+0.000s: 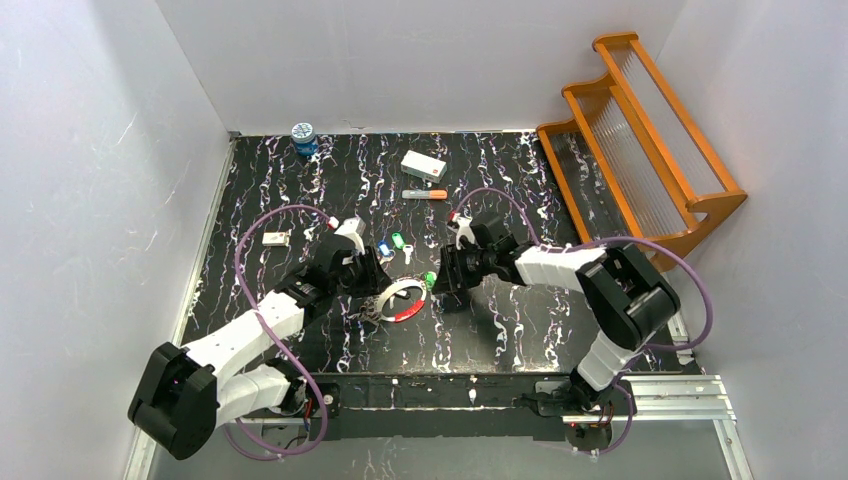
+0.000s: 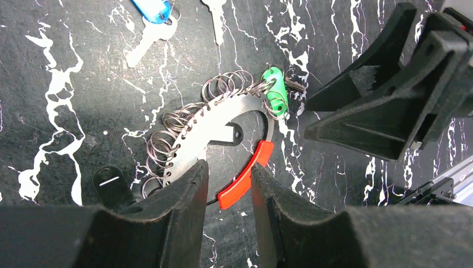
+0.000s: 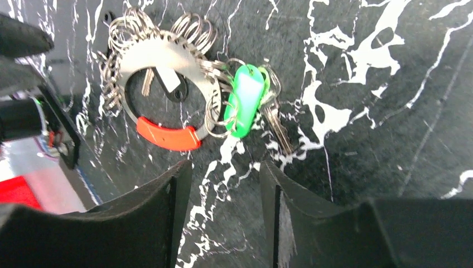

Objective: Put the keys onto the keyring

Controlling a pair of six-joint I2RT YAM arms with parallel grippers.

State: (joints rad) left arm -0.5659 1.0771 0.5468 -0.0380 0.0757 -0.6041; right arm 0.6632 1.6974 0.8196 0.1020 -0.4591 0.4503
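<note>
The keyring lies flat on the black marbled table near the middle, its red segment on the near side. The left gripper holds narrowly parted fingers above that rim, not pinching it. Just right of the loop, a green-tagged key hangs on one small ring, with the right gripper beside it, moderately spread and empty. Farther back a blue-tagged key and a second green-tagged key lie loose, with an orange-tipped marker beyond.
</note>
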